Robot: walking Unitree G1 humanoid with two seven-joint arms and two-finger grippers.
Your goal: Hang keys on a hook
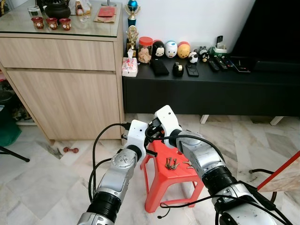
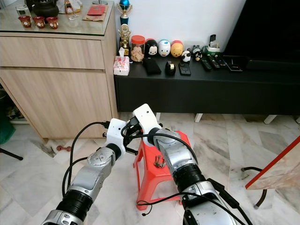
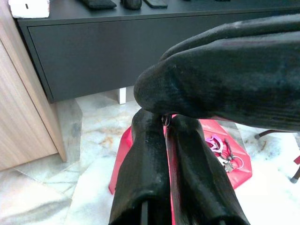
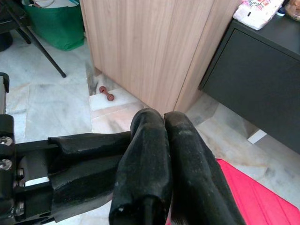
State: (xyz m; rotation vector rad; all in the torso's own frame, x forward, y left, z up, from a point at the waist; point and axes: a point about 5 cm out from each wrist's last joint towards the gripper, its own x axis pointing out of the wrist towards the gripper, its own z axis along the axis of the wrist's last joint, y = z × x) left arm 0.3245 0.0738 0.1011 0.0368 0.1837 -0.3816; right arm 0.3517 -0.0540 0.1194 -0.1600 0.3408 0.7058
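From the head, the left gripper (image 1: 149, 132) and right gripper (image 1: 153, 125) meet above the back corner of a red stool (image 1: 157, 187), while the keys (image 1: 171, 163) lie loose on its seat; the wrist views add that each pair of fingers (image 3: 154, 154) is pressed together, the left pair pinching a small metal object at its tips. The stool stands on a marble floor (image 1: 47, 183) near a wooden cabinet (image 1: 65, 84) and a black TV bench (image 1: 211, 91).
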